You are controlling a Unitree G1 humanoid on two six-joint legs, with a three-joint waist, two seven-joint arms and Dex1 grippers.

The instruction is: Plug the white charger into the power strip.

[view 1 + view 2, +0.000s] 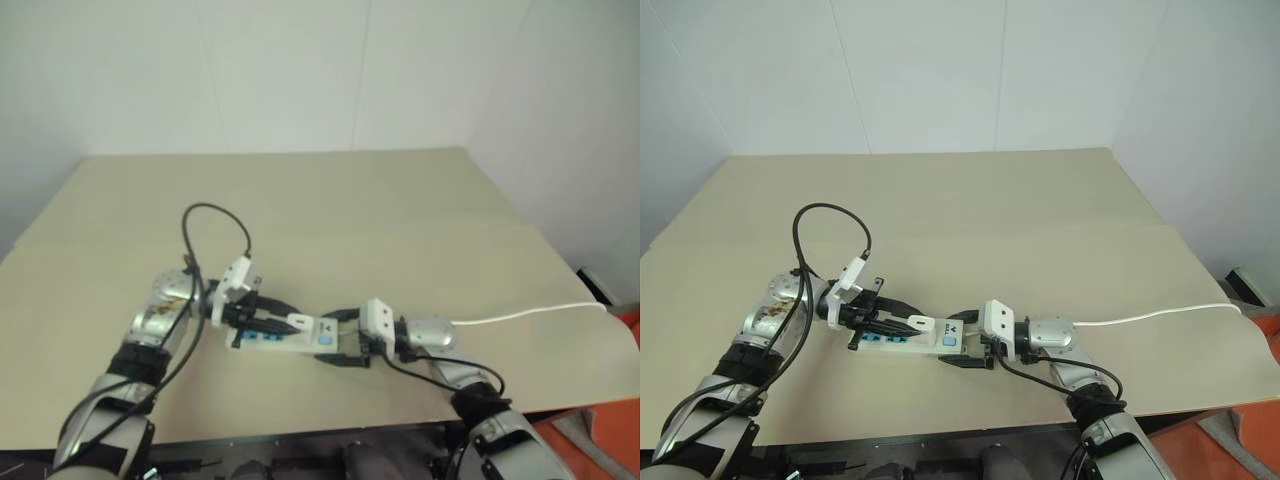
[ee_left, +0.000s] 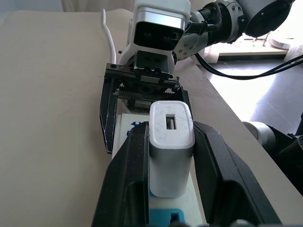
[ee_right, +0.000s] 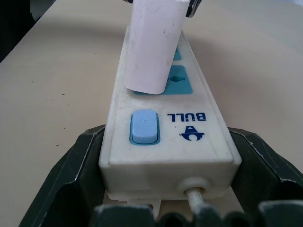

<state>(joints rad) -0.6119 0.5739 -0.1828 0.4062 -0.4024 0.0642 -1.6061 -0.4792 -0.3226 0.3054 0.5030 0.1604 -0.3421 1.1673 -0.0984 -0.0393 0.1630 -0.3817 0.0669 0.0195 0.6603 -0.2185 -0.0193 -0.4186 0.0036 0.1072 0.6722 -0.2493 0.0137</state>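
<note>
While left fingers clamp the white charger, right fingers grip the power strip on the table.

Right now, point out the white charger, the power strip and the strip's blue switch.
white charger (image 2: 171, 142): left wrist view, its top face.
power strip (image 3: 208, 146): right wrist view, bare white top by the logo.
blue switch (image 3: 144, 126): right wrist view, button centre.

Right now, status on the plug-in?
Left hand shut on charger, tilted over the strip's blue sockets, not seated. Right hand clamps strip at its switch end. Nothing in the way.
</note>
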